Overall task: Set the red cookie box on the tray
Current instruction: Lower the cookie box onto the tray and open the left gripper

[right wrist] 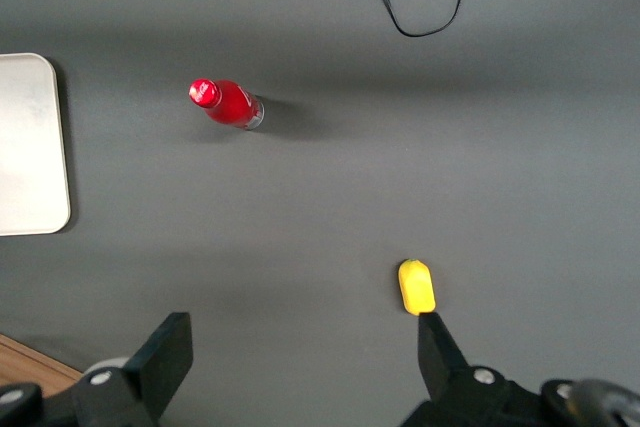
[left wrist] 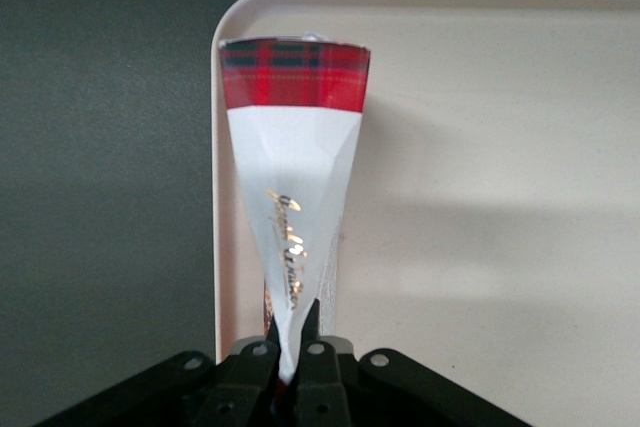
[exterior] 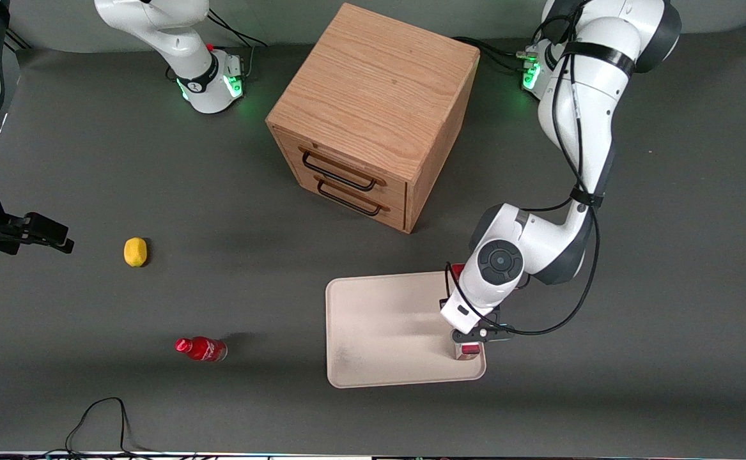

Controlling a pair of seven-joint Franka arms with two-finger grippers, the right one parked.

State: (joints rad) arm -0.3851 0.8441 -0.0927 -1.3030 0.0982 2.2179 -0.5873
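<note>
Red cookie box [left wrist: 293,162] over the tray [exterior: 379,332] edge, gripper [left wrist: 292,352] clamped tight on it, wooden cabinet [exterior: 373,115] farther off.

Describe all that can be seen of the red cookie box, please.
The red cookie box is a slim carton: white face with gold script, red tartan band at one end. The gripper is shut on it, its fingers pinching it around the middle. The box lies along the tray rim, near a corner.

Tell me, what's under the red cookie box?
The cream tray. The gripper holds the red cookie box over its edge; whether the box touches the tray is hidden.
</note>
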